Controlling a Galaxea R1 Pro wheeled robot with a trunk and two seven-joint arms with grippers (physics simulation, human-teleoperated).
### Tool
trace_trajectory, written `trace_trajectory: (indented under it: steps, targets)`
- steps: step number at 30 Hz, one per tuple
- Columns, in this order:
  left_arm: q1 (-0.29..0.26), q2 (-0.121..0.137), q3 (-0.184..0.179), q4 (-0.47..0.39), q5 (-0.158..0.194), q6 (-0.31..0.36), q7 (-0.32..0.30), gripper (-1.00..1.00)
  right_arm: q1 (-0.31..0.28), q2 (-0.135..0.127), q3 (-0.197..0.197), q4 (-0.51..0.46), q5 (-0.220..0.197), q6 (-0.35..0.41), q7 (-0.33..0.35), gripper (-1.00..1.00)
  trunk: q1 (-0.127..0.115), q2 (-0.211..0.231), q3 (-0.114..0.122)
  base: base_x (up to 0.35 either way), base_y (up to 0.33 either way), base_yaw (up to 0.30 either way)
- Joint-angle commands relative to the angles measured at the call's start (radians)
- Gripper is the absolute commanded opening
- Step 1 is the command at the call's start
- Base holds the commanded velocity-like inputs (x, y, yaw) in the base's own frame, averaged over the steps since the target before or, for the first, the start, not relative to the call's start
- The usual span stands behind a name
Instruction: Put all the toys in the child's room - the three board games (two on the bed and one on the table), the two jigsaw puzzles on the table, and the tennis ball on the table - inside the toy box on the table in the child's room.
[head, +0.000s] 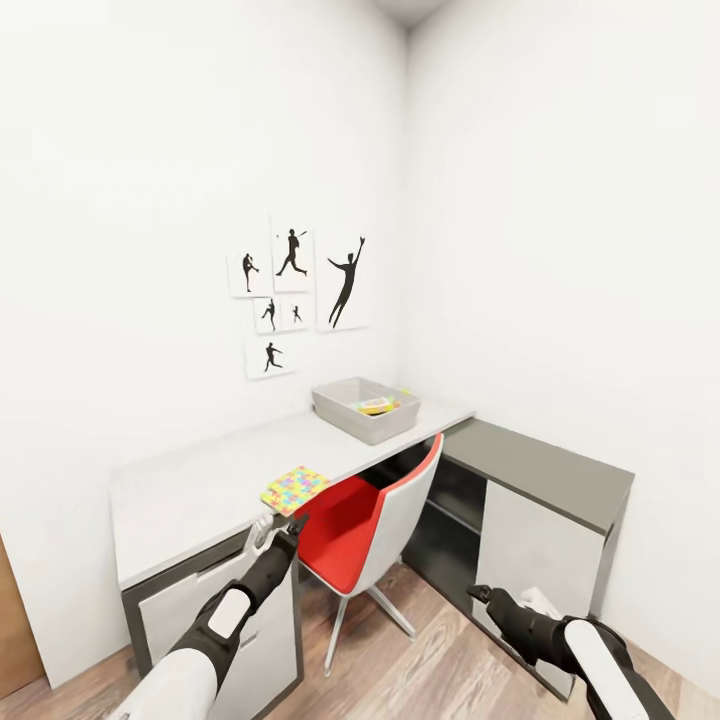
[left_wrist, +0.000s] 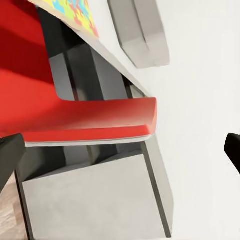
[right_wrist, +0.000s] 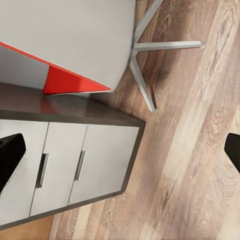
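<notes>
While the left hand (head: 283, 527) gapes, a jigsaw puzzle (head: 296, 488) lies just beyond.

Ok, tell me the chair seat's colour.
Red, with a light grey outer shell; the chair shows best in the head view.

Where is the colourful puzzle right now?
In the head view, the puzzle lies flat at the front edge of the white table, just above the red chair and close to the left gripper.

you're in a child's bedroom corner: black baseball-player silhouette pictures (head: 298, 297) on plain white walls, a long white-topped desk (head: 190, 490), a red-and-white moulded chair (head: 372, 520), a colourful jigsaw-patterned square (head: 296, 488), wood-plank floor (head: 440, 665).
</notes>
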Motion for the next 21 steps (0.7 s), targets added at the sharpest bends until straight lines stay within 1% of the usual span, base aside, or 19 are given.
trace_trajectory:
  steps: [1, 5, 14, 21]
  targets:
    - [-0.001, -0.001, 0.004, -0.002, 0.008, 0.010, -0.003, 1.00, 0.000, 0.000, -0.001, -0.001, -0.011, 0.003, -0.009, 1.00, 0.001, -0.001, -0.001, 0.260, 0.000, 0.000]
    - [-0.001, -0.001, 0.004, -0.005, 0.008, 0.007, -0.006, 1.00, 0.000, 0.004, -0.001, -0.002, -0.010, 0.002, -0.009, 1.00, 0.001, -0.001, -0.001, 0.120, 0.000, 0.000]
    - [-0.001, -0.001, 0.005, -0.006, 0.008, 0.006, -0.006, 1.00, 0.000, 0.002, 0.003, -0.001, -0.009, 0.002, -0.009, 1.00, 0.001, -0.001, -0.001, 0.016, 0.000, 0.000]
    - [-0.001, -0.001, 0.007, -0.006, 0.009, 0.007, -0.002, 1.00, 0.000, 0.004, 0.001, 0.000, -0.012, 0.003, -0.009, 1.00, 0.001, -0.001, -0.001, 0.157, 0.000, 0.000]
